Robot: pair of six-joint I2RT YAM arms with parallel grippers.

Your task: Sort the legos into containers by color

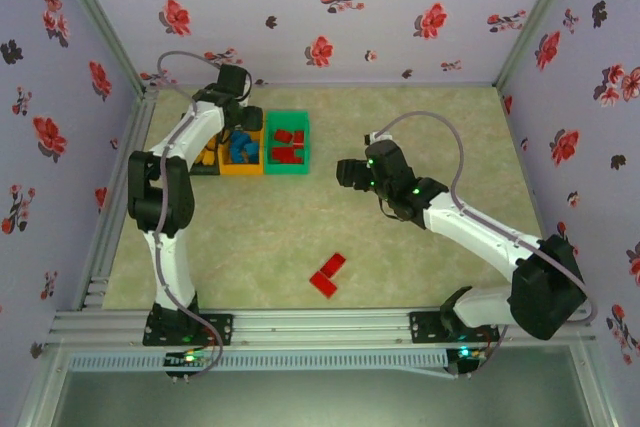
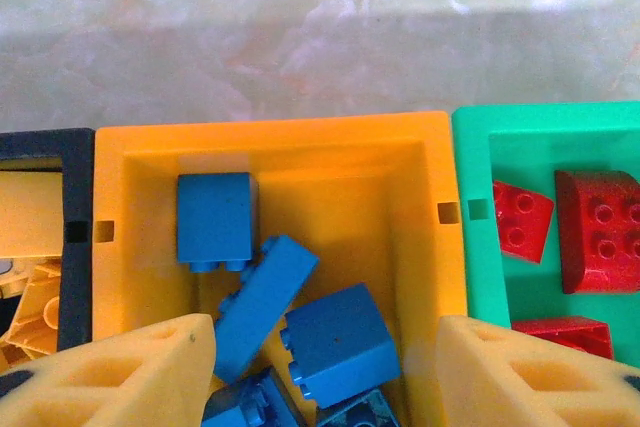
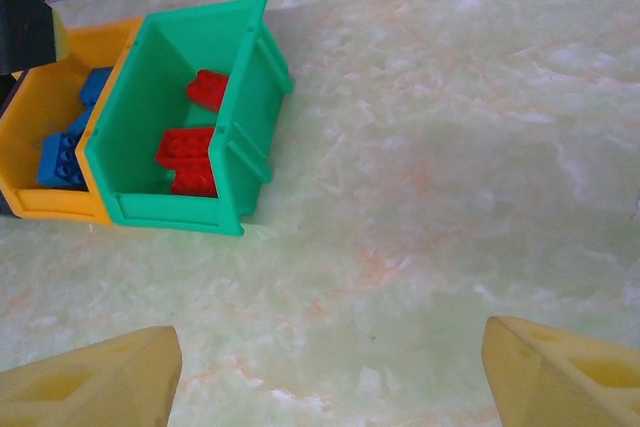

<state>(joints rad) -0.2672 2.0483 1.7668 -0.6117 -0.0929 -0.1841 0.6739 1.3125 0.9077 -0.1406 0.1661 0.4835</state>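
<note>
Left fingers [image 2: 120,377] hover apart above a long blue brick [image 2: 262,299] lying diagonally.

Three containers in a row: one black bin [image 2: 75,187], one orange-yellow bin [image 2: 270,137], one green bin [image 2: 470,247]. Five blue bricks [image 2: 215,219] can be counted in the orange-yellow bin and three red bricks [image 2: 600,244] in the green bin. At least two yellow bricks [image 2: 30,212] show in the black bin, the rest cut off. Two loose red bricks [image 1: 327,274] lie on the table [image 1: 250,247]

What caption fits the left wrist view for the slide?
Left gripper open above the orange-yellow bin of blue bricks, green bin with red bricks alongside.
</note>
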